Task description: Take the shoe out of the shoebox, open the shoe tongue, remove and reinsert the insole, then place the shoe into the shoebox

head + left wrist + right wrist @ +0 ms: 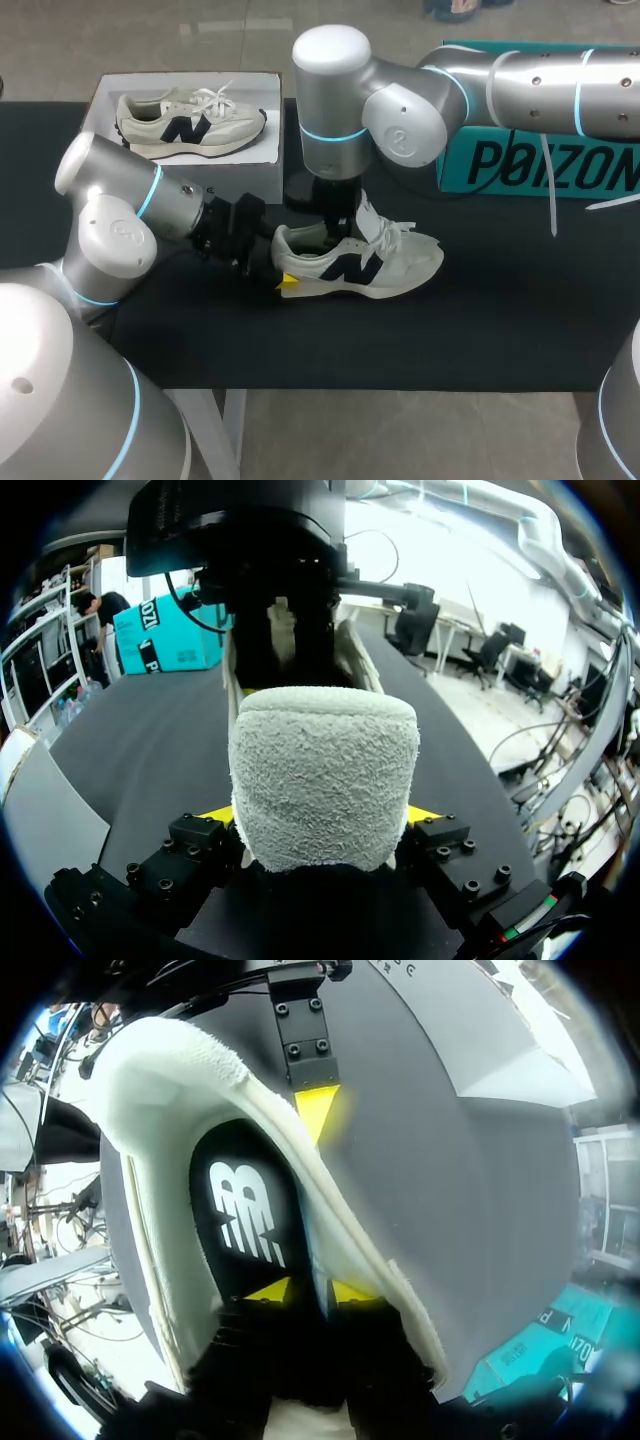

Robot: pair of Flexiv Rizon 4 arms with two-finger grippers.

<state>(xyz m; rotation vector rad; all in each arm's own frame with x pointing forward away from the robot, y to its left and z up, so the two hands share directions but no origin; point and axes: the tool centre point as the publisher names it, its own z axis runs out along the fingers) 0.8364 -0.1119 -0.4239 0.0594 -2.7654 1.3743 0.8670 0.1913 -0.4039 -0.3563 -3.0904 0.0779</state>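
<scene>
Shoe (360, 262) is out of the shoebox (100, 95) and lies mid-table. My left gripper (318, 818) clamps its heel, and my right gripper (310, 1290) is inside the opening, its fingers on the insole's side edge. The insole (245, 1210) sits inside. I judge removal, reinsertion and reboxing outstanding.

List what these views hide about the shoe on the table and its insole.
Insole: front part, right wrist view, covered by the right gripper; head view, blocked by it too.
Shoe toe and laces: left wrist view, behind its heel and the right gripper.
Teal box: head view, cut off by the right edge, partly behind the right arm.
</scene>
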